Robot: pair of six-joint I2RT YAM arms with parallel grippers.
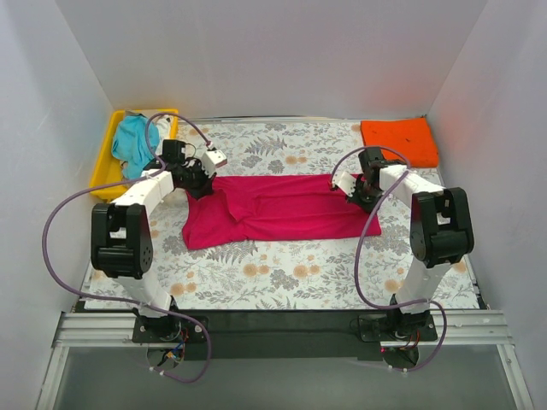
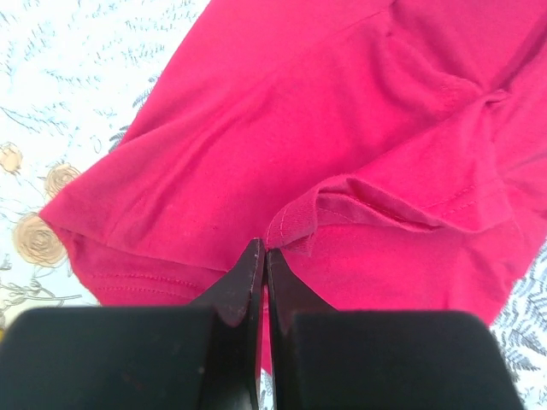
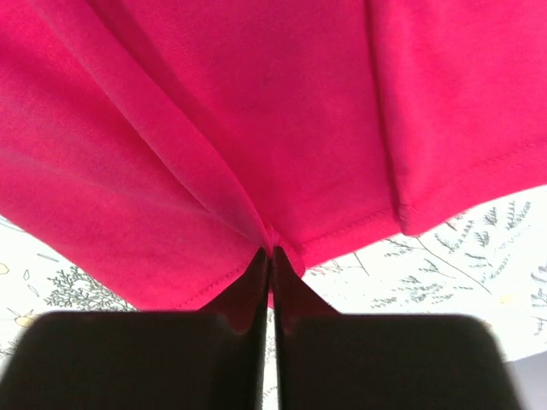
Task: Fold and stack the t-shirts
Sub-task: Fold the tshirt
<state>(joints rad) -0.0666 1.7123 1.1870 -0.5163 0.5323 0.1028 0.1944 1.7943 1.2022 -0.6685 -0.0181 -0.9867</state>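
Observation:
The magenta-pink t-shirt (image 1: 278, 209) lies spread across the middle of the flowered cloth, long side left to right. My left gripper (image 1: 199, 186) is shut on its upper left part; in the left wrist view the gripper (image 2: 262, 249) pinches a hemmed edge of the shirt (image 2: 282, 154). My right gripper (image 1: 357, 195) is shut on the right edge; in the right wrist view the gripper (image 3: 270, 252) pinches the stitched hem of the shirt (image 3: 256, 111). A folded orange t-shirt (image 1: 398, 142) lies at the back right. A teal t-shirt (image 1: 133, 143) sits in the yellow tray. A white shirt shows beside it.
The yellow plastic tray (image 1: 109, 158) stands at the back left against the wall. White walls close in the left, back and right sides. The flowered table cover (image 1: 299, 265) runs to the black front rail.

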